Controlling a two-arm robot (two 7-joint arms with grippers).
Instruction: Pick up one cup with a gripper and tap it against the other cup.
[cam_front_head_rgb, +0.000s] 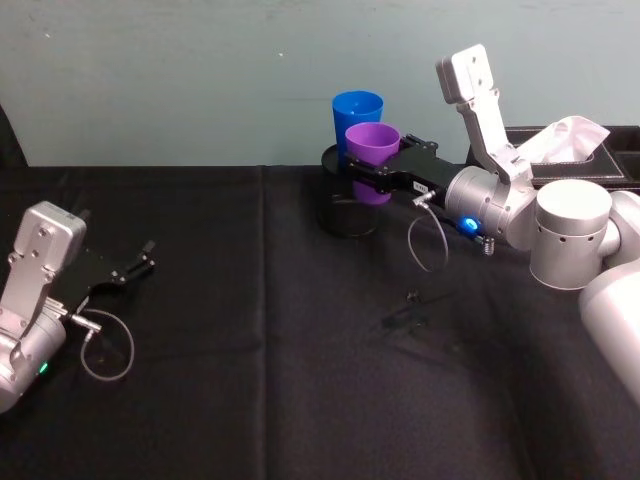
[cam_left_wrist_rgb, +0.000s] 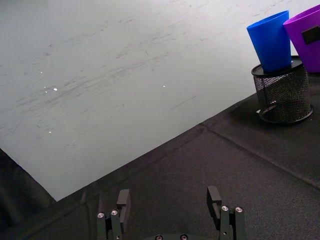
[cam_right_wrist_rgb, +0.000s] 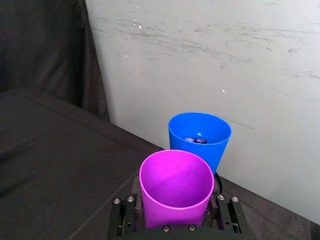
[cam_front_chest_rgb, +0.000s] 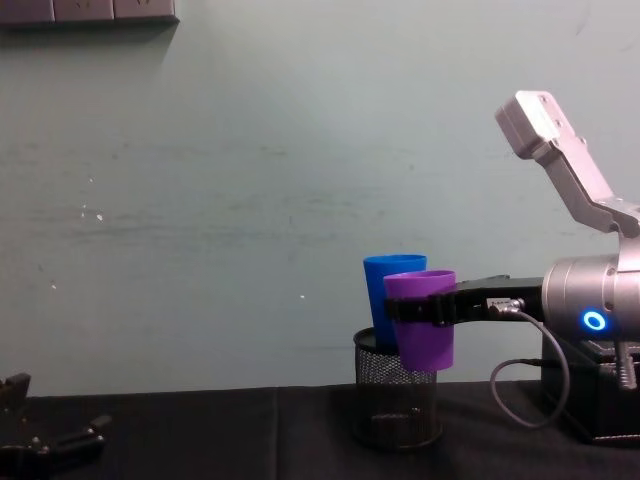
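R tool (cam_front_head_rgb: 378, 170) clamped on purple cup (cam_front_head_rgb: 372, 145), held aloft over mesh holder (cam_front_head_rgb: 345, 215), just beside blue cup (cam_front_head_rgb: 357, 108) standing on that holder; contact cannot be confirmed. L tool (cam_front_head_rgb: 135, 268) jaws apart, low over desk (cam_front_head_rgb: 300, 380) at left.

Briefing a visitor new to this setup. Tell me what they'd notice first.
The purple cup stands out, clamped in the right gripper and held in the air close beside the blue cup, which sits on a black mesh holder at the back. The left gripper is held open above the black cloth, near left.
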